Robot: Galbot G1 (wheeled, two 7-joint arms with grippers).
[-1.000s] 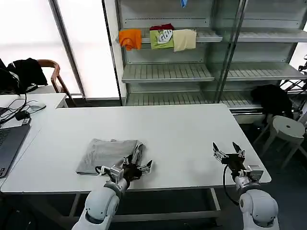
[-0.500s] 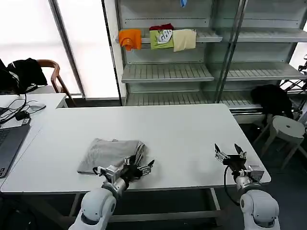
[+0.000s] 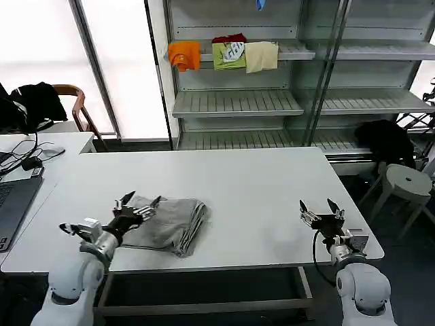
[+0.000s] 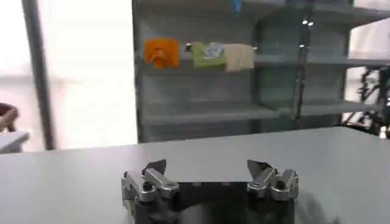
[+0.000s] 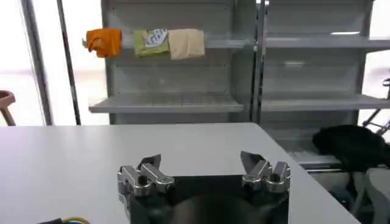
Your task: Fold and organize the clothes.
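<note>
A folded light grey shirt [image 3: 166, 223] lies on the white table [image 3: 245, 183], near its front left. My left gripper [image 3: 141, 201] stands open at the shirt's left edge, over its near corner, with nothing between its fingers. In the left wrist view the same open left gripper [image 4: 207, 165] faces bare tabletop. My right gripper [image 3: 317, 206] is open and empty near the table's front right corner, far from the shirt. The right wrist view has the right gripper [image 5: 200, 160] above bare table.
Orange [image 3: 184, 53], green [image 3: 229, 54] and cream [image 3: 261, 56] garments hang on the shelving behind the table. A laptop [image 3: 13, 204] and cables lie on the desk at the left. A white stool [image 3: 408, 182] and black clothing [image 3: 385, 139] stand at the right.
My left gripper has swung from the shirt's right front corner across to its left edge. The shirt's right side now lies folded over. The right gripper has barely moved.
</note>
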